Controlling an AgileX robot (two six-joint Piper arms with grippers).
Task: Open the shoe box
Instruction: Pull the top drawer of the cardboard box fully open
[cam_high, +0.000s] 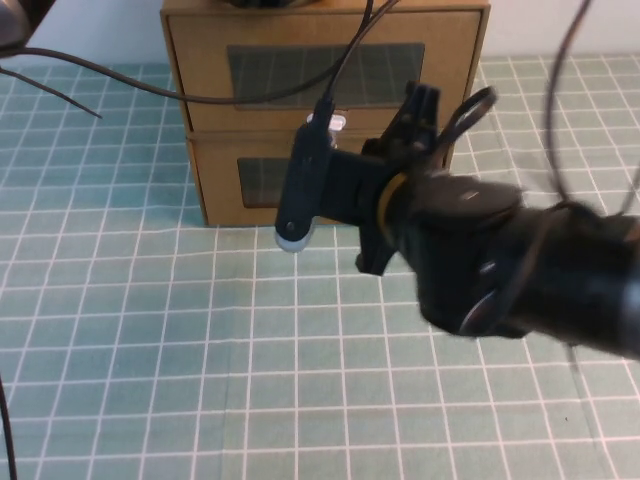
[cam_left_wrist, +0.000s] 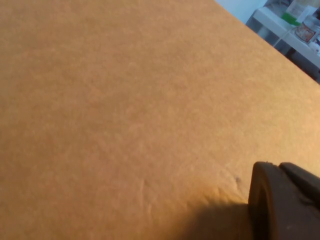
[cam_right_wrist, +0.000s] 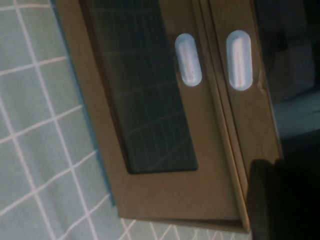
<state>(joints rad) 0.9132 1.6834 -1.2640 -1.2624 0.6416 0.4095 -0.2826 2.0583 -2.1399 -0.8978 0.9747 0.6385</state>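
Shoe box (cam_high: 200, 80), stacked two high with windowed fronts, is set at the far side of the desk (cam_high: 150, 350). Right end effector (cam_high: 422, 105) is held clenched and empty just before the front, near the oval pull holes (cam_right_wrist: 188, 59). Left end effector (cam_left_wrist: 282, 202) is placed close over the cardboard top; its state cannot be told. Risk: a hole could be missed by clenched fingers and the stack shoved back.

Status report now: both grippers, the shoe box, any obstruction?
Right gripper shut, at the stacked shoe boxes' front. Left gripper close over cardboard. Both boxes closed. Cable hangs across upper box.
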